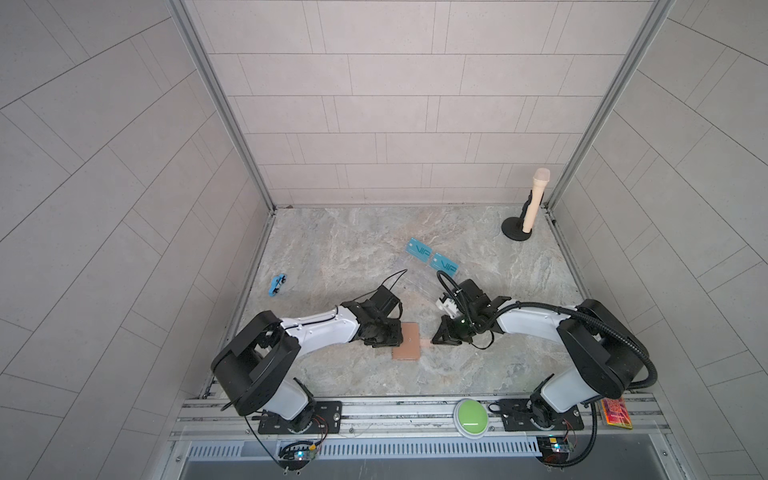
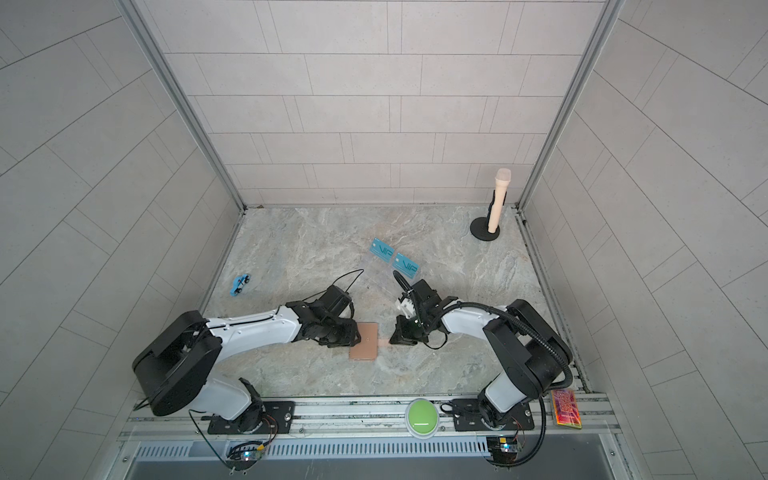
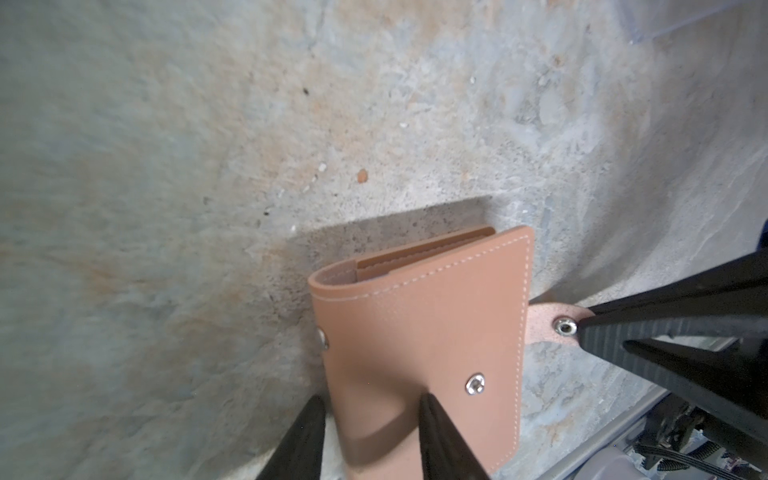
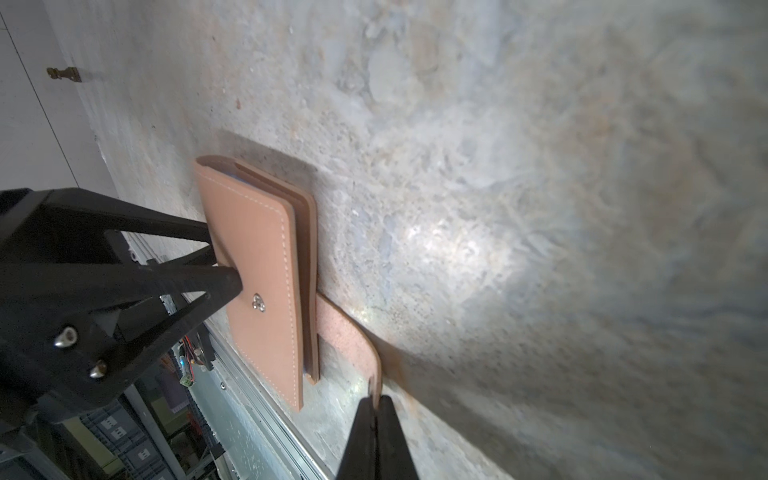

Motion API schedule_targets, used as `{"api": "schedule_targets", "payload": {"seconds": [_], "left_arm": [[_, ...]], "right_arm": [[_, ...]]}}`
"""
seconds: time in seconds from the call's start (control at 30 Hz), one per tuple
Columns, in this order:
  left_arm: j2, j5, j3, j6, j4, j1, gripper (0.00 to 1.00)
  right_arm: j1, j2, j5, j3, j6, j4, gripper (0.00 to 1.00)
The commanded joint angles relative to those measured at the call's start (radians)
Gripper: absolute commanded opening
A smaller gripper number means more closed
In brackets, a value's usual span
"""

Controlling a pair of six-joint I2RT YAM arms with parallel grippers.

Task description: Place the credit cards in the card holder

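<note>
At the card holder (image 1: 407, 345), lying folded shut on the marbled tabletop (image 1: 332, 257), both arms meet. The left gripper (image 3: 374, 436) stands with jaws spread on the holder's spine side. One fingertip (image 3: 430, 411) presses a shallow dent into the cover, and its partner sits just off the holder's edge. On the holder's opposite side, the right gripper (image 4: 376, 401) has its jaws pressed together, pinching the end of the unsnapped strap (image 4: 349, 345) that trails flat from under the holder. Two teal credit cards (image 1: 419, 248) sit well beyond the holder, toward the back wall, apparently propped on a clear stand (image 1: 409, 278) that is hard to make out. Judging by the dent, the holder is soft and light, and liable to slide or lift whole if tugged unpinned. Its body wants holding down near the spine while the thin, floppy strap is taken at its tip, by the snap (image 3: 564, 326), to peel the cover back. The cards look thin, stiff and slick, best nipped by a raised edge rather than scraped off a flat surface.
</note>
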Motion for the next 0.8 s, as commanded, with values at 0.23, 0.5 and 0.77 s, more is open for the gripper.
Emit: {"api": "schedule_targets", "payload": {"seconds": [0.23,0.5,0.77], "left_arm": [[0.027,-0.037,-0.015,0.011,-0.092,-0.008,0.41],[0.022,-0.037,-0.023,0.001,-0.078,-0.009,0.41],[0.019,-0.028,-0.028,-0.003,-0.056,-0.01,0.4]], "right_arm": [[0.03,-0.013,0.002,0.137,-0.133,-0.149,0.0],[0.1,0.062,0.003,0.245,-0.177,-0.187,0.0],[0.152,0.144,0.041,0.324,-0.21,-0.245,0.0]]}}
